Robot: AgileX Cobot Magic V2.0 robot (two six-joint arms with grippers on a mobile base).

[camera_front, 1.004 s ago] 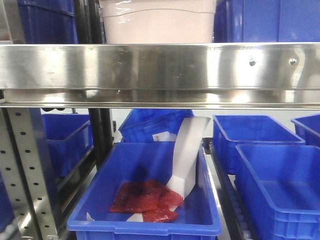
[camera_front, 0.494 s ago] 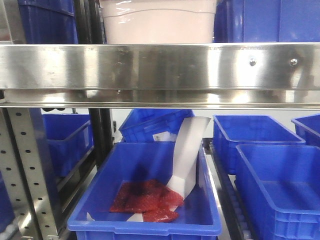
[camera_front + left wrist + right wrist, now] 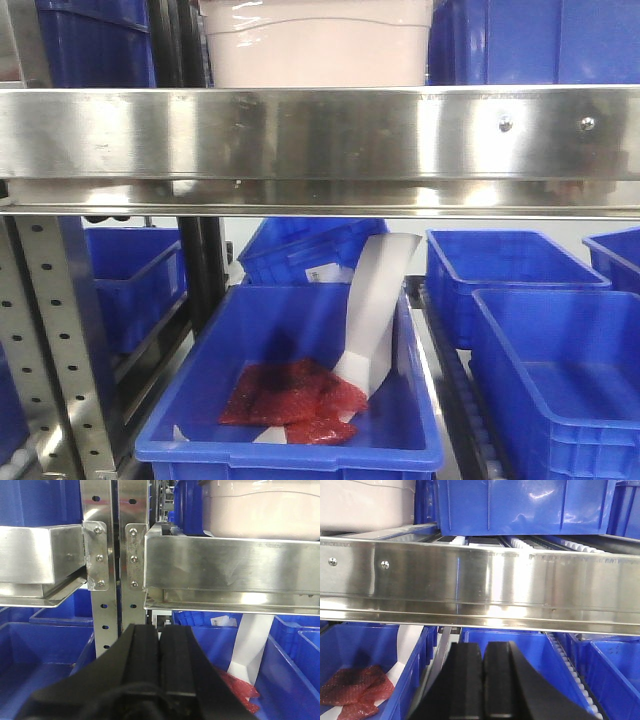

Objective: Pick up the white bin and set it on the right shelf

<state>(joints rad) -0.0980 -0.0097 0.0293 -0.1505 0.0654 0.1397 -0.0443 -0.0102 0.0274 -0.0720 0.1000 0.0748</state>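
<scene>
White bin [image 3: 316, 45]: rigid, smooth, bulky; likely needs two-sided hold at end walls. Left gripper [image 3: 160, 652], right gripper [image 3: 483, 672]: pressed together, empty.

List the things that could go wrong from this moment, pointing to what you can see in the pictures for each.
1. Both the left tool and the right tool are shut and sit below the steel front rail; rising straight up could strike it.
2. The white bin sits close between blue bins, leaving little room at its sides for a grip.
3. If the bin slipped, it might drop into the blue bin holding red packets below.
</scene>
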